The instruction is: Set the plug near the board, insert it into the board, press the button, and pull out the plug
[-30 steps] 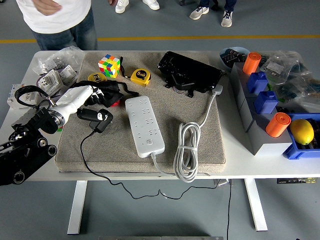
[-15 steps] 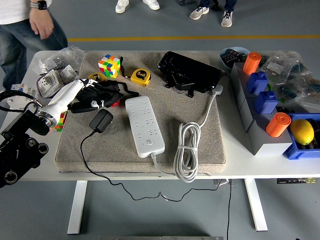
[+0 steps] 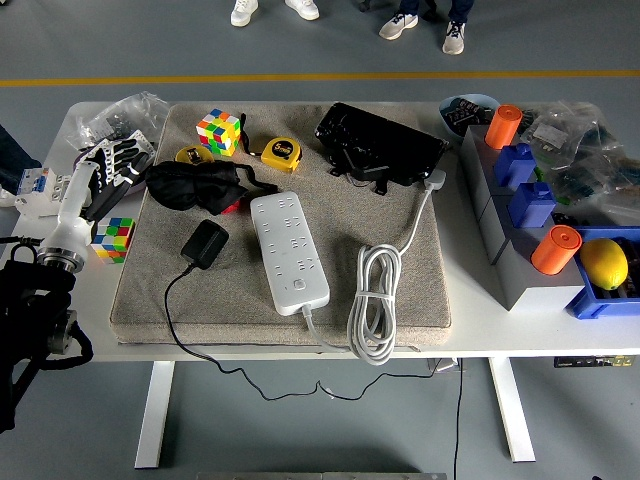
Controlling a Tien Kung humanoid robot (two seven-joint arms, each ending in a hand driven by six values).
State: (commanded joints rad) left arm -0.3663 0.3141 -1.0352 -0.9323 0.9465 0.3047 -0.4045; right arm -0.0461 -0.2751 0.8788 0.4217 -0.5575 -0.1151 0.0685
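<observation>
My rig's left arm was bulky black housing with round joints and loose black cable — its white forearm tapered past a silver collar into the black-and-white five-fingered left hand (image 3: 108, 165).

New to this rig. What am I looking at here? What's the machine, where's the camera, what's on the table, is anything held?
One picture, taken from a camera high on the robot, looking forward and down over a white table. The robot is a humanoid with two black arms ending in five-fingered hands. Only the left hand shows, at the table's left edge, its fingers spread and holding nothing. The right hand is out of view.

On a beige mat lie the task items: a black plug with its thin black cord, and just right of it a white power board with a coiled white cable. The plug is not inserted.

Also around: two colour cubes, a yellow tape measure, a black cloth, a black case, and bins at right with orange cylinders and a lemon.
</observation>
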